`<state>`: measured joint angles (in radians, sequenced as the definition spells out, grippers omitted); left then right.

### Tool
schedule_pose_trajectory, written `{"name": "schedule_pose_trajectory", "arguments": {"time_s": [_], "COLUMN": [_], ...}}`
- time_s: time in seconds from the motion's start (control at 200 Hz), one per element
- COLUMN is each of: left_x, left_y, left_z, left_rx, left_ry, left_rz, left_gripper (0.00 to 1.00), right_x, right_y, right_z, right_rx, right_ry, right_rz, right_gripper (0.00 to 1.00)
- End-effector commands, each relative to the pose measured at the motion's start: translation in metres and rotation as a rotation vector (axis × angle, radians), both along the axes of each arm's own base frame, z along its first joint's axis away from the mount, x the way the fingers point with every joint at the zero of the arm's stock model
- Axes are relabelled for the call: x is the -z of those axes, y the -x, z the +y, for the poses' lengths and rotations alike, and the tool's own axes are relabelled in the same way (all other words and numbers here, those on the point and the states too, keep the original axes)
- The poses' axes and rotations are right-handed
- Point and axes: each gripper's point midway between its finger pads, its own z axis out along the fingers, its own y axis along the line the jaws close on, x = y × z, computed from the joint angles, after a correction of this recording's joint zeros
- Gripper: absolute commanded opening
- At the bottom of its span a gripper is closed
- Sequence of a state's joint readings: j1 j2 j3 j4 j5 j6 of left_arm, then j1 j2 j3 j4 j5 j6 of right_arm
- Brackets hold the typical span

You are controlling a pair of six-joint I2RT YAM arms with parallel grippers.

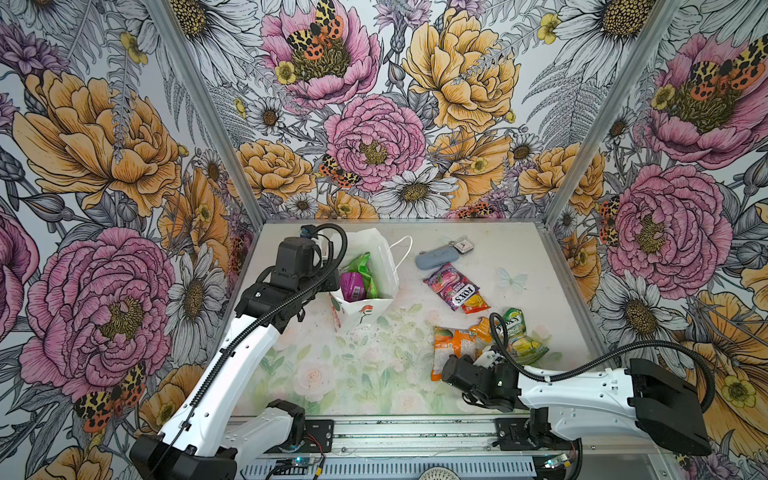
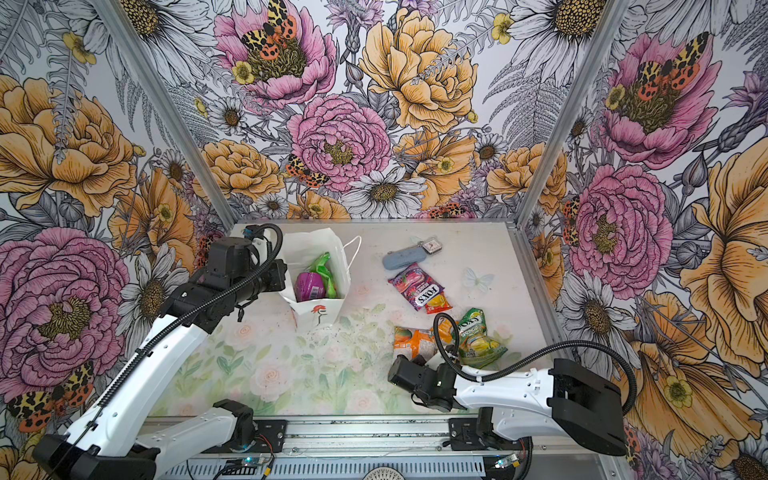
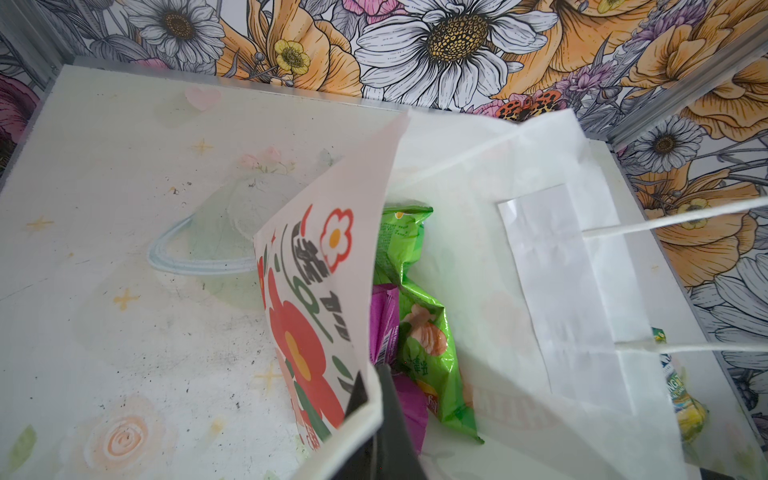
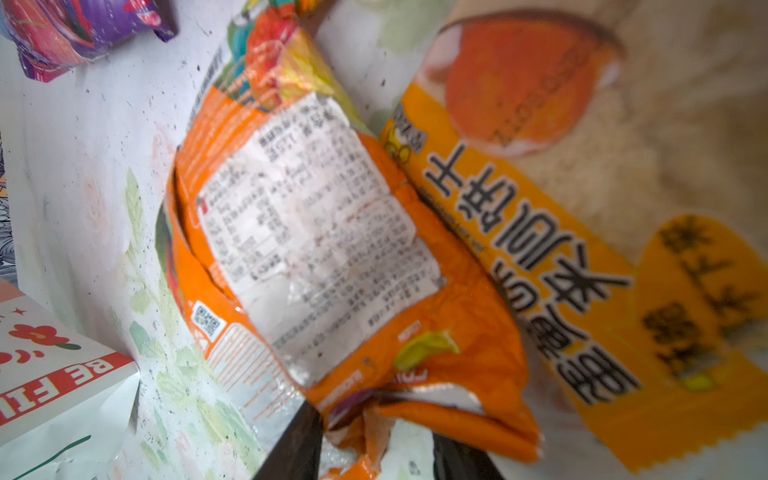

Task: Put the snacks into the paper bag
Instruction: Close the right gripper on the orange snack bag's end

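The white paper bag [image 1: 365,309] [image 2: 320,309] stands open at the back left of the table. A purple pouch [image 1: 352,286] and a green packet [image 3: 419,332] lie inside it. My left gripper [image 3: 376,415] is shut on the bag's left rim. An orange packet [image 4: 316,232] [image 1: 449,345] lies label side up at the front right. Its crumpled near end sits between the jaws of my right gripper [image 4: 374,453], which stand apart, with table showing beside one finger. A second orange packet [image 4: 519,232] touches it.
A green-yellow packet [image 1: 521,340], a pink FOXS packet [image 1: 451,286] and a red-yellow one [image 1: 476,302] lie on the right half of the table. A grey-blue case [image 1: 436,257] with a small square tag [image 1: 463,246] sits at the back.
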<state>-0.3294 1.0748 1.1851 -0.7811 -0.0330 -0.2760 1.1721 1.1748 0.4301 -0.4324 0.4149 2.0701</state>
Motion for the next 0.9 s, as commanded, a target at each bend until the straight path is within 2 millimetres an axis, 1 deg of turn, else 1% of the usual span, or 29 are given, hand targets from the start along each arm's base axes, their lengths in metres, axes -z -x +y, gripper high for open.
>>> {"name": "schedule_pose_trajectory", "arguments": {"time_s": [0.0,0.055,0.155,0.22,0.245,0.325,0.375,0.766,0.896], "left_x": [-0.022,-0.023,-0.022,-0.022,-0.022,-0.021,-0.021,-0.020,-0.020], "left_y": [-0.006,-0.006,-0.006,-0.007,-0.007,-0.007,-0.007,-0.008,-0.008], "left_z": [0.004,0.005,0.006,0.006,0.006,0.006,0.006,0.005,0.005], "left_rx": [-0.004,-0.007,-0.011,-0.010,-0.011,-0.011,-0.011,-0.008,-0.010], "left_ry": [-0.003,-0.003,-0.004,-0.005,-0.005,-0.005,-0.006,-0.004,-0.005], "left_rz": [-0.098,-0.100,-0.100,-0.098,-0.098,-0.096,-0.095,-0.091,-0.092], "left_gripper": [0.00,0.00,0.00,0.00,0.00,0.00,0.00,0.00,0.00], "right_x": [0.018,0.022,0.024,0.025,0.024,0.020,0.018,0.008,-0.005], "right_y": [0.005,0.006,0.005,0.005,0.004,0.002,0.001,-0.002,-0.006], "right_z": [-0.011,-0.017,-0.028,-0.034,-0.034,-0.038,-0.039,-0.036,-0.035], "right_rx": [0.001,0.009,0.022,0.032,0.031,0.020,0.015,-0.081,-0.125], "right_ry": [0.034,0.034,0.038,0.037,0.033,0.022,0.016,0.058,0.087], "right_rz": [0.040,0.038,0.021,0.014,0.009,-0.016,-0.031,-0.043,-0.066], "right_gripper": [0.35,0.27,0.19,0.15,0.14,0.04,0.00,0.00,0.00]}}
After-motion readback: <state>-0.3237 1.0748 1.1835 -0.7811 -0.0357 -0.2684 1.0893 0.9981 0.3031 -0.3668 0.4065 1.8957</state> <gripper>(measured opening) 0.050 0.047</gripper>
